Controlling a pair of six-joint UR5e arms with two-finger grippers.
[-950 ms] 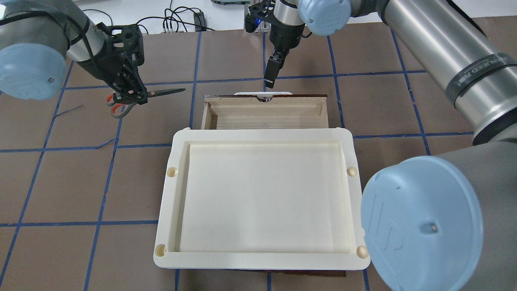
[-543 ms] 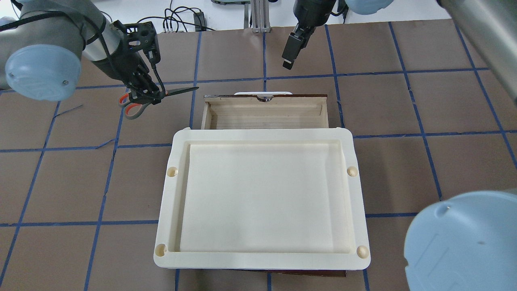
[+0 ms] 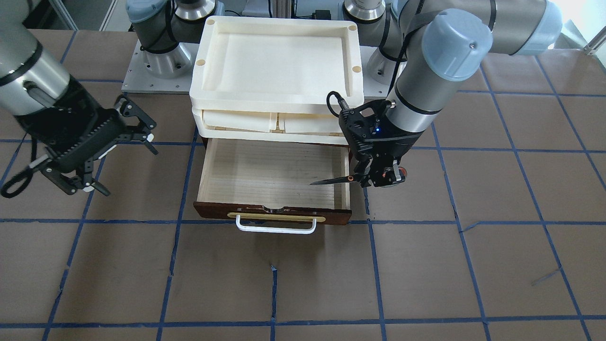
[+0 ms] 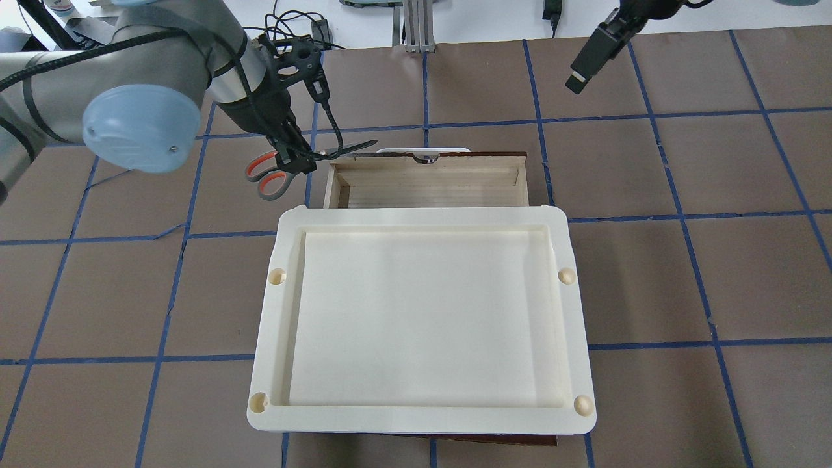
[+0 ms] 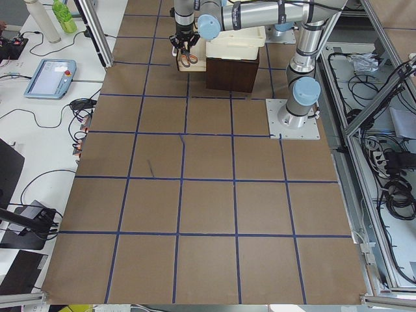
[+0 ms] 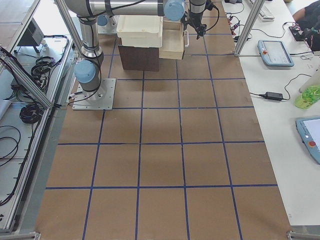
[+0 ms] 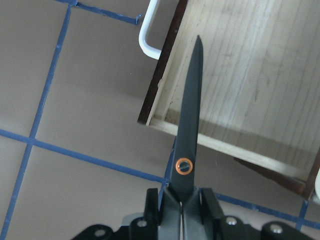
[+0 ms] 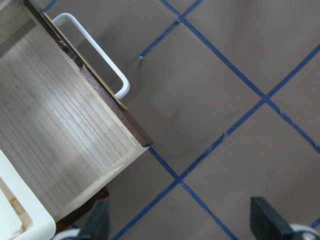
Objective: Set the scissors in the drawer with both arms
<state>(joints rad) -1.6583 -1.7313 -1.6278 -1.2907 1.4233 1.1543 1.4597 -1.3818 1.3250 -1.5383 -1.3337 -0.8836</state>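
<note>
The drawer (image 3: 265,173) stands pulled open, pale wood inside, with a white bar handle (image 3: 277,229) on its dark front. My left gripper (image 4: 296,156) is shut on the scissors (image 4: 270,174) near their pivot. It holds them level at the drawer's left edge, orange-lined loops outside. The dark blades (image 3: 331,180) point over the drawer's interior, as the left wrist view (image 7: 191,115) shows. My right gripper (image 3: 125,166) is open and empty, raised off to the drawer's right; its fingers (image 8: 97,222) show wide apart in the right wrist view.
Stacked cream plastic trays (image 4: 273,325) sit on the cabinet above the drawer and cover its rear part. The table is brown with blue tape lines. Cables (image 4: 286,29) lie at its far edge.
My left arm has carried the scissors to the right, up to the drawer's left edge. My right gripper has drawn away from the handle, up and to the right.
</note>
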